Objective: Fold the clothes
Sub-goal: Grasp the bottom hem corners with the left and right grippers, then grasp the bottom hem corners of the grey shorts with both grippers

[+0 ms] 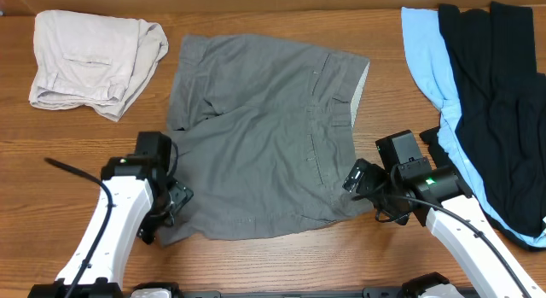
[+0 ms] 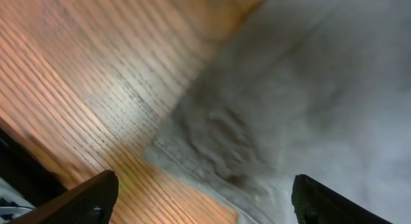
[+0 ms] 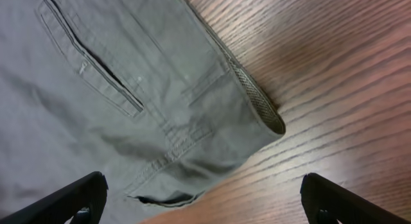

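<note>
Although both arms reach in from the bottom of the overhead frame, neither holds anything, so the folding looks barely begun. The left fingers (image 2: 90, 199) stand wide apart over the lower-left hem corner of the grey shorts (image 1: 264, 136). The right fingers (image 3: 70, 199) are equally wide and straddle the lower-right waistband corner (image 3: 257, 108), where a paler lining shows beside a slit pocket (image 3: 96, 63). The shorts lie spread flat at the centre of the wooden bench (image 1: 281, 268), waistband toward the right and legs toward the left, with no fold I can make out; every fold appears to be left to do. Further back, cream shorts (image 1: 90, 59) sit neatly folded in the upper left, and a light-blue garment (image 1: 426, 50) lies under a black garment (image 1: 503, 93) at the right. The left wrist view is blurred, the hem corner shows just below the left gripper from overhead, and the black garment is cut off by the right edge. Whether either pair of fingers touches the cloth cannot be told.
</note>
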